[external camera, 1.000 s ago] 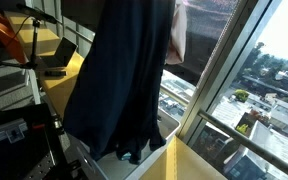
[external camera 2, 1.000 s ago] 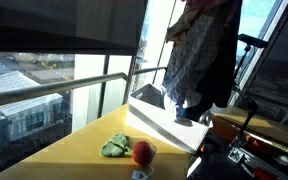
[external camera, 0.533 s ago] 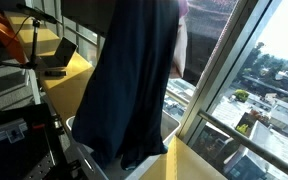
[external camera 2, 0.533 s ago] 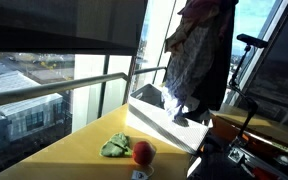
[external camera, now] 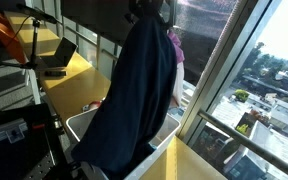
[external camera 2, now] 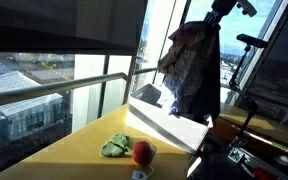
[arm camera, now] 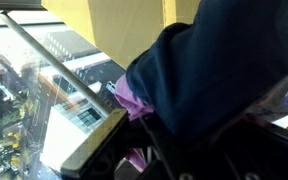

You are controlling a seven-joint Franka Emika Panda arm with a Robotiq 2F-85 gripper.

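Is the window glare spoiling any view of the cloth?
In an exterior view the cloth is a dark backlit mass, the window sky washed out; in an exterior view sun blows out the window, the cloth half silhouette; in the wrist view the cloth fills much of the frame, close and soft, deep shadow below.

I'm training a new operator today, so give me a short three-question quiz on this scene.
1. True or false: the dark garment hangs from the tool over the white bin.
2. What lies beside the red apple on the yellow table? A) green cloth B) spoon C) mug
3. Fill in: the table stands by a large ____.
Key: 1 true; 2 A; 3 window.
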